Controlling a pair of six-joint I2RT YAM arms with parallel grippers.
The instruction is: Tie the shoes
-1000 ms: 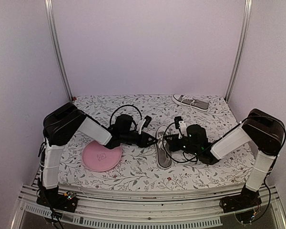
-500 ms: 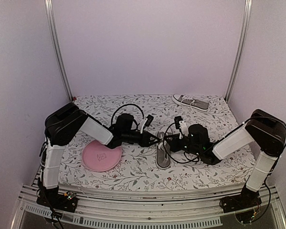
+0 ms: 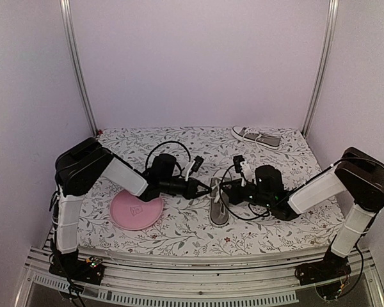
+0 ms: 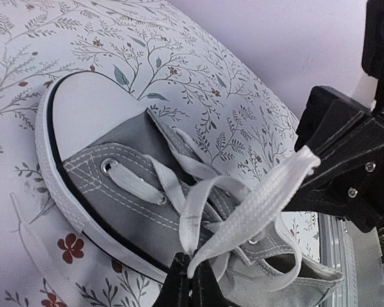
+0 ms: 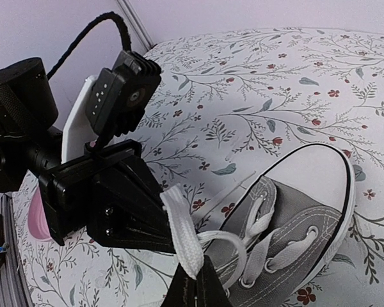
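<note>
- Top external: two arms reach in over the flowered table cover (image 3: 179, 233). The left gripper (image 3: 203, 187) and right gripper (image 3: 226, 194) are close together above the near shoe (image 3: 218, 210), which lies mid-table. The second shoe, the far shoe (image 3: 256, 137), sits well apart at the back right edge. One pink plate (image 3: 136, 212) lies beside the left arm, its far rim hidden by the forearm. The fingertips and laces are too small to make out here.
- Left wrist: the left gripper (image 4: 191, 284), cut off at the bottom edge, has its jaws pressed together on a white lace (image 4: 246, 208) rising from the near shoe (image 4: 115, 163). The shoe's heel runs out of frame. The right gripper (image 4: 349, 163) shows only as a black block at the right.
- Right wrist: the right gripper (image 5: 195, 288) is likewise clamped on a white lace (image 5: 182, 233). The near shoe (image 5: 301, 240) is cut off below. The left gripper (image 5: 109, 201) masks most of the pink plate (image 5: 33, 217).
</note>
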